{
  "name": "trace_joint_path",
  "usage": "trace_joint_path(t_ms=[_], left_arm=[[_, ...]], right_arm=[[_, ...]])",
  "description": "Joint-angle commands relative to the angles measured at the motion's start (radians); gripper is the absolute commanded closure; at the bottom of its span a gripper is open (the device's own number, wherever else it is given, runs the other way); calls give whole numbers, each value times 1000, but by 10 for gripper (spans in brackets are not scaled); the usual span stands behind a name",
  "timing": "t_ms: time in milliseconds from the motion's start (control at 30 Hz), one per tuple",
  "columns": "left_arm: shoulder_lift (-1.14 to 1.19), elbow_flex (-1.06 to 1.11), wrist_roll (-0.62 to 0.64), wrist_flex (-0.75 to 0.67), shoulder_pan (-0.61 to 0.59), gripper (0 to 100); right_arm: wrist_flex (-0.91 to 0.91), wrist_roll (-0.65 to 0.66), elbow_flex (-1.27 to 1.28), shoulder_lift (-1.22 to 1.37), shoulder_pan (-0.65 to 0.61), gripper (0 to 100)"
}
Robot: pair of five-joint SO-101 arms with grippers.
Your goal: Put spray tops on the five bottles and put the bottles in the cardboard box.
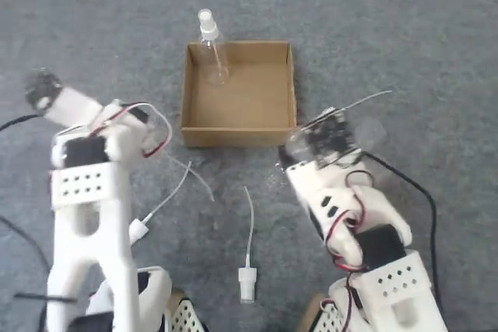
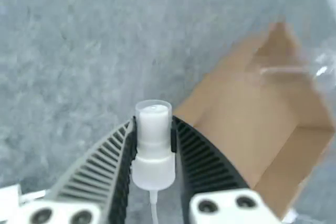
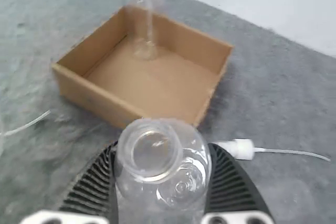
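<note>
From the high view, the cardboard box (image 1: 237, 136) is sitting on the grey surface (image 1: 436, 52). A capped bottle (image 1: 212, 52) is standing upright inside it, tucked into the box's far left corner. The left arm (image 1: 82, 184) is standing off the box's left side, well apart from its wall. The right arm (image 1: 366, 223) is ending just beside the box's near right corner. A middle spray top (image 1: 247, 281) is lying well in front of the box's near wall, with its thin tube pointing towards the box. A left spray top (image 1: 138, 229) is lying off the box's near left corner, its tube also running towards the box.

In the left wrist view, the left claw (image 2: 153, 124) is clamping a held spray top (image 2: 153, 156) between both fingers, with the tube trailing back between them. The box is lying beyond the claw and apart from it.

In the right wrist view, the right claw (image 3: 163, 153) is gripping an open bottle (image 3: 157, 163), clear, its bare mouth facing the camera, on the near side of the box. The capped bottle is standing in the box's far corner. A third spray top (image 3: 239, 148) is lying on the surface just beside the box's nearest corner, its tube pointing away from the box
</note>
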Motion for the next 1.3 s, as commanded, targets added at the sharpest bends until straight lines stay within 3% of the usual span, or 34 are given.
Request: trace_joint_path(t_ms=[0,300,600,767,967,1267], left_arm=[[-121,-61,37,2,-60,990],[-195,-54,147,2,-147,990],[-222,-53,150,2,-184,990],[-230,-8,150,-51,-247,990],[-230,71,150,-140,-310,990],[-230,82,149,-144,-310,990]], right_arm=[[38,43,-23,-25,-97,993],[62,44,-25,35,-225,993],[27,31,-68,266,-343,993],[-22,-66,-68,337,-414,993],[-94,-72,-63,418,-427,993],[-226,-64,-68,585,-423,993]])
